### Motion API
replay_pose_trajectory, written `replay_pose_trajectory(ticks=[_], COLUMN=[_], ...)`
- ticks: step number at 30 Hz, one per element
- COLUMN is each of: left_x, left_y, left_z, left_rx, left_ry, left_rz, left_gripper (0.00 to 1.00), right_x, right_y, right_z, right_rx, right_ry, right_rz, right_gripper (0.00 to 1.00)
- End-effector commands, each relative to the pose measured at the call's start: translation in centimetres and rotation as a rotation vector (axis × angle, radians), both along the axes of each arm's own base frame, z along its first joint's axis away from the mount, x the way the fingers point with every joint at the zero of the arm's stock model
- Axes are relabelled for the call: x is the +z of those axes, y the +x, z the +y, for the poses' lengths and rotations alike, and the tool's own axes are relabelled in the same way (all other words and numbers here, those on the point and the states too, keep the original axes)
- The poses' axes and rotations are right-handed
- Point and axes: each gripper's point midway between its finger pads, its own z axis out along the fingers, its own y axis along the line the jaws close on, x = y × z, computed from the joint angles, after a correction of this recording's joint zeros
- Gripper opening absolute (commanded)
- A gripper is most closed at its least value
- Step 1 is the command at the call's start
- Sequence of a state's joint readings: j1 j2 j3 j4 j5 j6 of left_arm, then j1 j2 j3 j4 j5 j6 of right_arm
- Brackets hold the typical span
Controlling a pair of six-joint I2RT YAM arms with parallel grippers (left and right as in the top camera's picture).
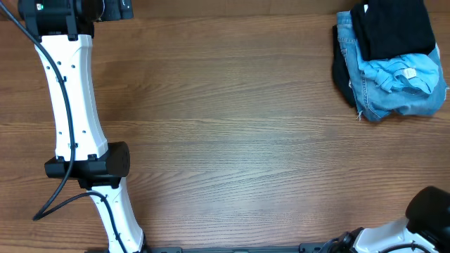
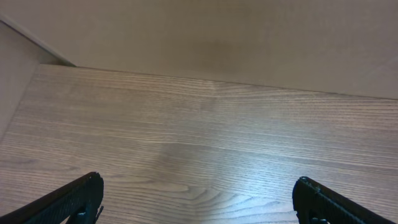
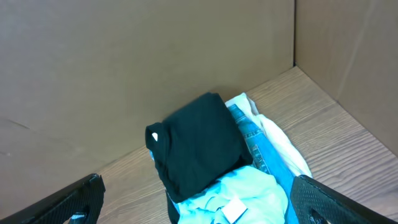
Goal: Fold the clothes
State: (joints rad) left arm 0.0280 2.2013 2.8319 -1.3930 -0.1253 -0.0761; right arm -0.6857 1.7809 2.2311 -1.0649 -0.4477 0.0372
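Note:
The black T-shirt (image 1: 391,27) lies folded on top of a clothes pile at the table's far right corner. In the right wrist view it (image 3: 198,142) shows a small white label near its left corner. My right gripper (image 3: 196,200) is open and empty, short of the pile with its fingers wide apart. My left gripper (image 2: 198,200) is open and empty over bare wood, far from the shirt. Neither gripper's fingers show in the overhead view.
Under the black shirt lie blue denim jeans (image 1: 383,98) and a light blue shirt (image 1: 408,74) with a white tag. A dark garment (image 1: 342,77) pokes out at the pile's left. The left arm (image 1: 70,105) stands along the left side. Cardboard walls (image 3: 124,62) border the table.

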Motion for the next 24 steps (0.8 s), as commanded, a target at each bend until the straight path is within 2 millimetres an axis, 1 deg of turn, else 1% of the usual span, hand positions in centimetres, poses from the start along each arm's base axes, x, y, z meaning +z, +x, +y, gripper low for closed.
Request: replay_pose_trajectory(ticks=[1,3,4,5,6,8,9,10,11,12,13,14,15,17,19,20,23,24], left_x=[-0.2,-0.2,-0.2,-0.2,-0.2,-0.2,-0.2,-0.2,-0.2,-0.2,-0.2,-0.2,-0.2,-0.2,-0.2,-0.2,-0.2,-0.2], left_y=[0.0,0.0,0.0,0.0,0.0,0.0,0.0,0.0,0.0,0.0,0.0,0.0,0.0,0.0,0.0,0.0,0.0,0.0], left_z=[0.1,0.1,0.1,0.1,0.1,0.1,0.1,0.1,0.1,0.1,0.1,0.1,0.1,0.1,0.1,0.1,0.1,0.1], left_rx=[0.015,0.015,0.015,0.015,0.015,0.015,0.015,0.015,0.015,0.015,0.015,0.015,0.015,0.015,0.015,0.015,0.015,0.015], left_ry=[0.003,0.003,0.003,0.003,0.003,0.003,0.003,0.003,0.003,0.003,0.003,0.003,0.003,0.003,0.003,0.003,0.003,0.003], left_rz=[0.006,0.006,0.006,0.006,0.006,0.006,0.006,0.006,0.006,0.006,0.006,0.006,0.006,0.006,0.006,0.006,0.006,0.006], left_gripper=[1.00,1.00,1.00,1.00,1.00,1.00,1.00,1.00,1.00,1.00,1.00,1.00,1.00,1.00,1.00,1.00,1.00,1.00], right_x=[10.0,14.4,17.1,18.4,20.2,21.7,21.4,21.1,20.3,18.7,17.5,15.4,13.8,9.5,5.7,3.4,-2.4,-3.6], right_y=[-5.5,-8.8,-11.2,-12.6,-15.0,-18.3,-20.4,-21.0,-21.8,-22.2,-22.0,-21.1,-20.3,-18.0,-16.0,-15.1,-14.1,-14.1], right_z=[5.5,8.2,10.2,11.3,13.3,16.1,18.8,19.4,20.3,20.7,20.6,20.2,20.1,20.2,19.6,19.5,20.7,21.1], right_rx=[0.033,0.034,0.035,0.034,0.022,-0.003,0.051,0.067,0.086,0.098,0.099,0.101,0.113,0.180,0.194,0.207,0.260,0.272], right_ry=[-0.156,-0.245,-0.304,-0.336,-0.382,-0.421,-0.424,-0.421,-0.414,-0.405,-0.400,-0.394,-0.388,-0.372,-0.376,-0.383,-0.394,-0.394], right_rz=[-0.210,-0.318,-0.389,-0.427,-0.480,-0.540,-0.573,-0.580,-0.583,-0.575,-0.566,-0.556,-0.551,-0.553,-0.568,-0.589,-0.654,-0.665], right_gripper=[1.00,1.00,1.00,1.00,1.00,1.00,1.00,1.00,1.00,1.00,1.00,1.00,1.00,1.00,1.00,1.00,1.00,1.00])
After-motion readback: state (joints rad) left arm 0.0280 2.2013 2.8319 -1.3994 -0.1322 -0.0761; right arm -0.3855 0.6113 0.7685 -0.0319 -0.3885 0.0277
